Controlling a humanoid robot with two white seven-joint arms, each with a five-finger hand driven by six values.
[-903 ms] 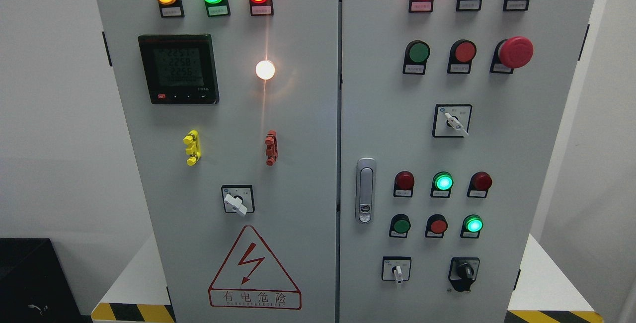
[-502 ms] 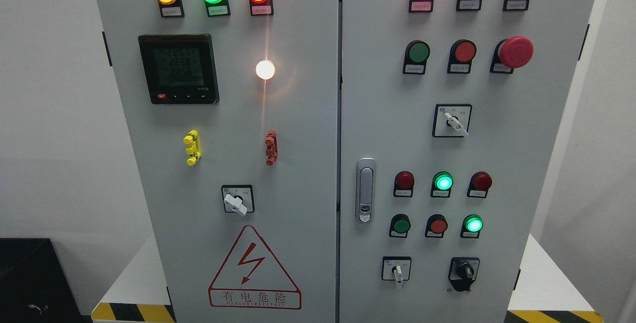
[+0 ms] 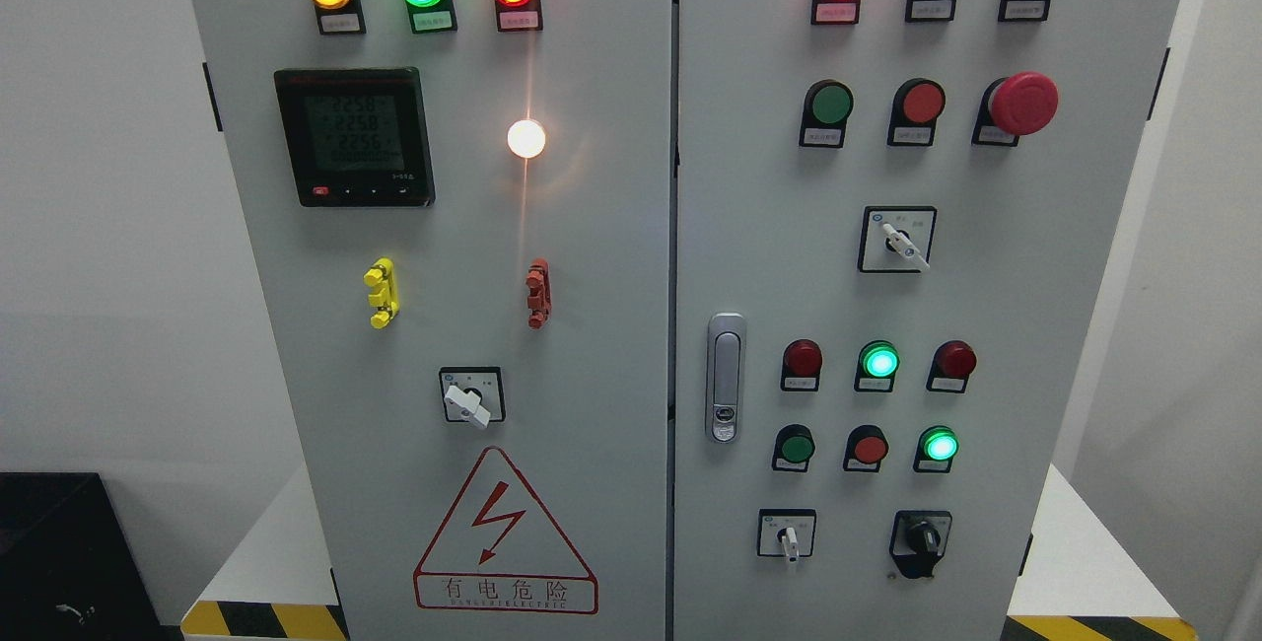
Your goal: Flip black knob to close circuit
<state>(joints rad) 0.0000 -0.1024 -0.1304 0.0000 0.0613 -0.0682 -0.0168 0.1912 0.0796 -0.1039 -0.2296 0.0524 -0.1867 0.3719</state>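
The small black rotary knob point(image 3: 923, 537) sits on its black plate at the lower right part of the right door of the tall grey metal cabinet point(image 3: 611, 256). No robot hand and no arm appears in the head view, so the state of the fingers cannot be told, and the knob has nothing touching it. All other places are given from this knob. Just to its left, on the same row, is a white-handled selector switch point(image 3: 788, 538) in a square black frame. Above the knob, a lit green round lamp point(image 3: 940, 445) glows, with an unlit red button point(image 3: 869, 448) and a dark green button point(image 3: 795, 447) further left of it. Up and to the left of the knob, near the door edge, stands the silver door handle point(image 3: 726, 377). Far above the knob is the big red mushroom-shaped stop button point(image 3: 1022, 103). Far to the left, at about the same height, on the left door, is the red triangle warning sign point(image 3: 505, 534).
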